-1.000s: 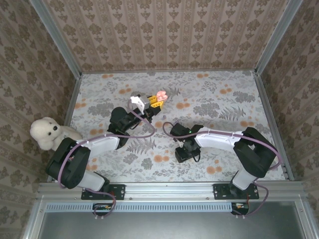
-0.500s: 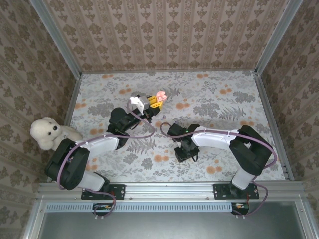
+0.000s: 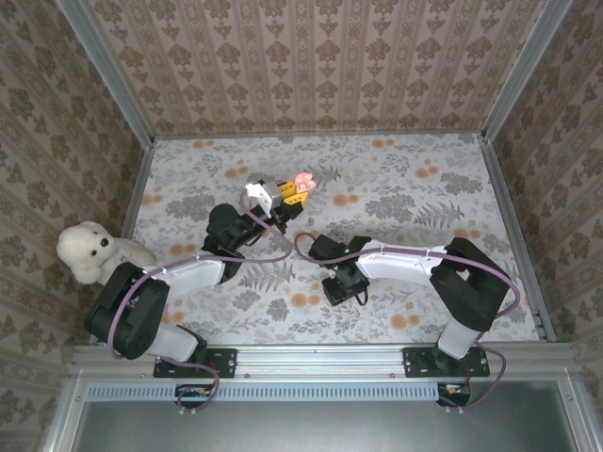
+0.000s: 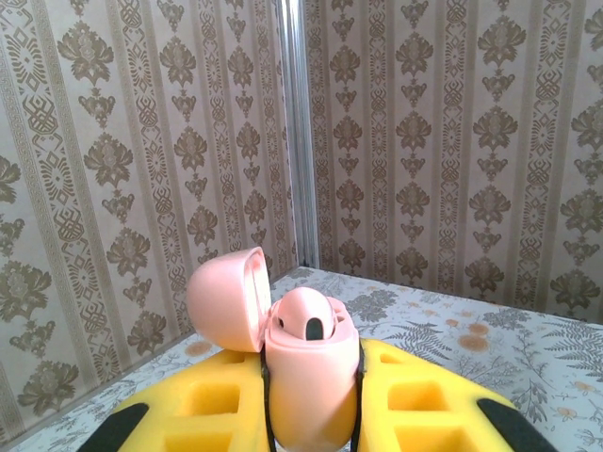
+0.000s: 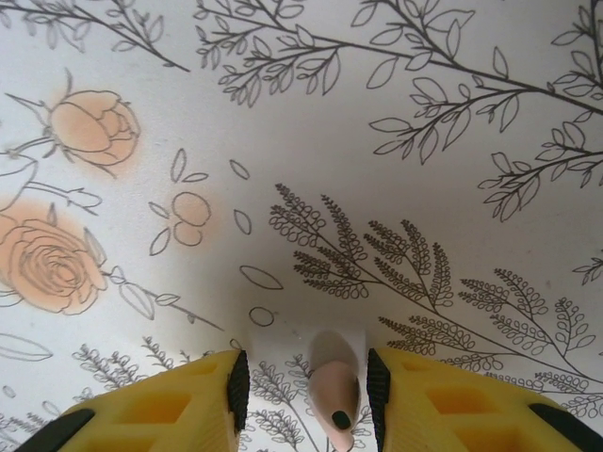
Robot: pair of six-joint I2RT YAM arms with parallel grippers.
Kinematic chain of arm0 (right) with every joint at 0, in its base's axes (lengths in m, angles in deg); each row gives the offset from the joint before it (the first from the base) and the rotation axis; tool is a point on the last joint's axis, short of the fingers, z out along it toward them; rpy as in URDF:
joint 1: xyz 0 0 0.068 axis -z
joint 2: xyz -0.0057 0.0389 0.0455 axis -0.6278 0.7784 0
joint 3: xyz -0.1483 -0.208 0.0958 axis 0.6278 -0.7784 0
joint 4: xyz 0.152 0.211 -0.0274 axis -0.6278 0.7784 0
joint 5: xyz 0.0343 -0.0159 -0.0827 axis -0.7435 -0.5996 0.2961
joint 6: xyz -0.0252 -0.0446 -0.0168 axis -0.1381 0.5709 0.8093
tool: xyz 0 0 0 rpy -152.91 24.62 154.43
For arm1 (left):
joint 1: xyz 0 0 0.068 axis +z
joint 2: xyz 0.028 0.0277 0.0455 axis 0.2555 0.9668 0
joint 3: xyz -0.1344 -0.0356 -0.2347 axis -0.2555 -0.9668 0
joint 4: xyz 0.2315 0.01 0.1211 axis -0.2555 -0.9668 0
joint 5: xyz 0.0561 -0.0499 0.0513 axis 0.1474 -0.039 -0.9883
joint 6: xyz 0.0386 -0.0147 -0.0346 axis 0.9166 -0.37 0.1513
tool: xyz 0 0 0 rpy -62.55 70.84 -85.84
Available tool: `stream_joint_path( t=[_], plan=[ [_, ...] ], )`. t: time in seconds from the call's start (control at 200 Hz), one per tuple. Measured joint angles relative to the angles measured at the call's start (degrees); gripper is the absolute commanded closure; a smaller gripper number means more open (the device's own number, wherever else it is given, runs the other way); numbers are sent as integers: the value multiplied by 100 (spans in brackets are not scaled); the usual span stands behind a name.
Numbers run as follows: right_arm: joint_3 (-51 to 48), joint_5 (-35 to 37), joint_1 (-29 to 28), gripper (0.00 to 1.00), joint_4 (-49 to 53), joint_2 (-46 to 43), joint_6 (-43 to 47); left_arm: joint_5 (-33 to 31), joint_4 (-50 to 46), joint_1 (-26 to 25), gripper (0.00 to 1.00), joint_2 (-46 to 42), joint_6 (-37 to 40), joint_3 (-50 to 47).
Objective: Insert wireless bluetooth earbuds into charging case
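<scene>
Left gripper holds the open case aloft; right gripper straddles an earbud on the table.

The left gripper is clenched on the pink charging case — its yellow fingers press the body from both sides. The case stands upright with its lid swung open to one side, and one dark socket shows on top. From above, the case is held over the far middle of the floral table. The right gripper points down at the cloth, nearer than the case and a little to its right. Its jaws are spread and grasp nothing. A pink earbud lies on the cloth between them — closer to one finger than the other, with bare cloth on its open side. A white plush toy sits at the table's left edge.
</scene>
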Motion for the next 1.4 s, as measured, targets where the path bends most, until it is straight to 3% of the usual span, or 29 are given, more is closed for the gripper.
stream_joint_path(
  t=[0.53, 1.4],
  plan=[
    [0, 258, -125, 60, 37, 17, 0, 0, 0, 4, 100, 0, 0, 0],
    [7, 713, -411, 71, 216, 92, -4, -2, 0, 4, 100, 0, 0, 0]
  ],
)
